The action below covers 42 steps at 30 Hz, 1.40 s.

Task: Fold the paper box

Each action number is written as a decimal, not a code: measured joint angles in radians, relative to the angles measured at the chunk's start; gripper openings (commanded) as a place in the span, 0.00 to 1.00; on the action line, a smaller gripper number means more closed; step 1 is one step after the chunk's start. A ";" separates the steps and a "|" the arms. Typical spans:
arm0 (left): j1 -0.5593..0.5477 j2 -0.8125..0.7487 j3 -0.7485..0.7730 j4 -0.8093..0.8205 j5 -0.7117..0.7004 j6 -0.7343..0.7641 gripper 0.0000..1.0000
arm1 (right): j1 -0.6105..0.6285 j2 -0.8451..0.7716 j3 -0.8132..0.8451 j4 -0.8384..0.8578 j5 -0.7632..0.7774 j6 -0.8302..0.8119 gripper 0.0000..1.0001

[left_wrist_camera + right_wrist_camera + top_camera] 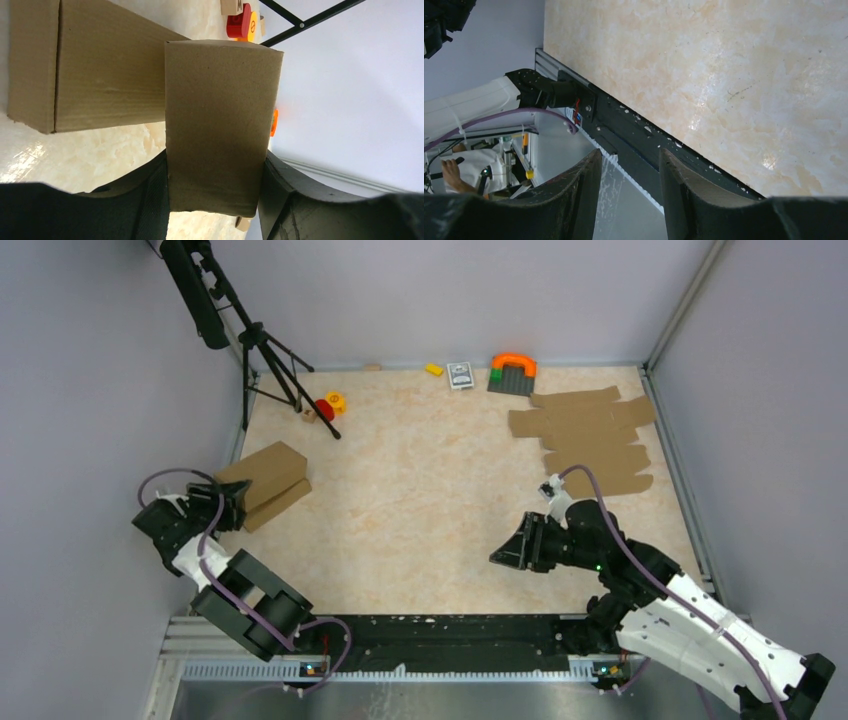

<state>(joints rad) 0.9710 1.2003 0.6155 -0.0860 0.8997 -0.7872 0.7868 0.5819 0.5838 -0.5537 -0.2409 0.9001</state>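
The paper box point(262, 470) is folded into a closed brown cardboard block at the table's left side. My left gripper point(230, 502) is part open around its near end. In the left wrist view the box's end point(220, 115) fills the gap between both black fingers point(150, 200), and the box points away toward the tripod. A second folded brown box point(75, 75) lies right beside it on the table point(282, 502). My right gripper point(505, 558) hovers over bare table near the front edge. It is open, with nothing between its fingers point(630, 155).
A pile of flat cardboard sheets point(590, 435) lies at the back right. A black tripod point(265, 350) stands at the back left, with red and yellow toys point(328, 405) by its foot. A card deck point(460, 375) and an orange-green block point(512, 372) sit along the back wall.
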 measured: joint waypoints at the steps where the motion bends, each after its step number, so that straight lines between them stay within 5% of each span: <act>1: 0.000 0.000 0.006 -0.013 -0.004 0.007 0.66 | 0.000 0.002 0.000 0.004 -0.002 0.000 0.45; 10: 0.003 0.006 0.079 -0.189 -0.161 0.119 0.96 | 0.000 0.001 0.000 0.015 -0.015 0.000 0.45; 24: -0.024 -0.198 0.134 -0.419 -0.576 0.147 0.99 | 0.000 0.011 0.002 0.034 -0.008 -0.019 0.51; 27: -0.136 -0.337 0.111 -0.431 -0.635 0.138 0.99 | 0.000 0.072 0.044 0.016 0.044 -0.065 0.56; 29: -0.259 -0.406 0.112 -0.434 -0.658 0.135 0.98 | 0.000 0.123 0.088 0.019 0.095 -0.099 0.79; 31: -0.397 -0.444 0.117 -0.436 -0.684 0.132 0.97 | 0.000 0.161 0.107 0.052 0.168 -0.126 0.92; 37: -0.768 -0.455 0.115 -0.443 -0.783 0.138 0.90 | 0.000 0.115 0.027 0.212 0.377 -0.221 0.93; 42: -0.832 -0.475 0.043 -0.485 -1.000 0.089 0.39 | 0.000 0.080 0.011 0.244 0.474 -0.258 0.92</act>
<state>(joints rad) 0.1390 0.7254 0.6586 -0.5713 -0.1001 -0.6987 0.7868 0.6621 0.5945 -0.3099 0.2329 0.6418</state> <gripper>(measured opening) 0.649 0.933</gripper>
